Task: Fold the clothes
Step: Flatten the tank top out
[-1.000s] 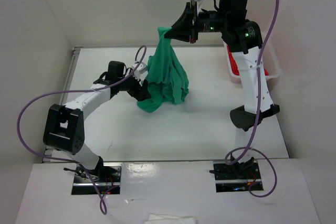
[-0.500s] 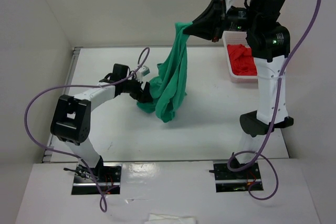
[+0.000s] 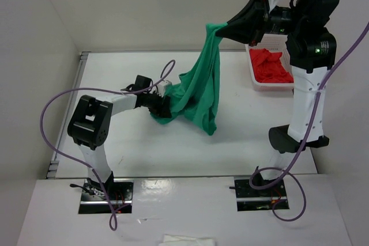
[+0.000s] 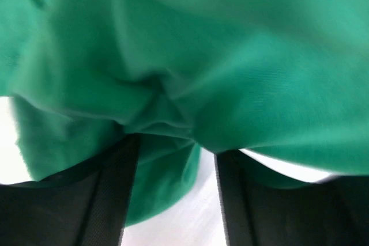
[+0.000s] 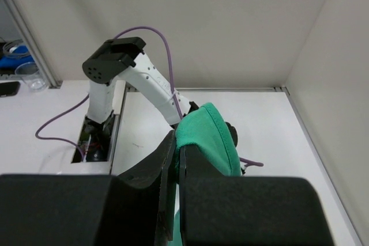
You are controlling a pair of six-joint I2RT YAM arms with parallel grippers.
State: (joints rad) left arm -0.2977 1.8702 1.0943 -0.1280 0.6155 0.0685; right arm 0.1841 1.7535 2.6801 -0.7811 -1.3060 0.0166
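T-shirt (image 3: 204,84) hangs from raised right gripper (image 3: 222,29); left gripper (image 3: 167,106) low, jaws apart.

view: left wrist | green T-shirt (image 4: 242,67) fills frame | folds between left end effector (image 4: 176,154) jaws

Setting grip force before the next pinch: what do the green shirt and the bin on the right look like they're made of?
Shirt: thin, soft fabric, probably a cotton-type knit, with a matte finish. It hangs in limp, deep folds from the right tool and shows no sheen. Bin: looks like rigid whitish plastic with a smooth finish. Its rim is thin and straight, but the exact type is unclear.
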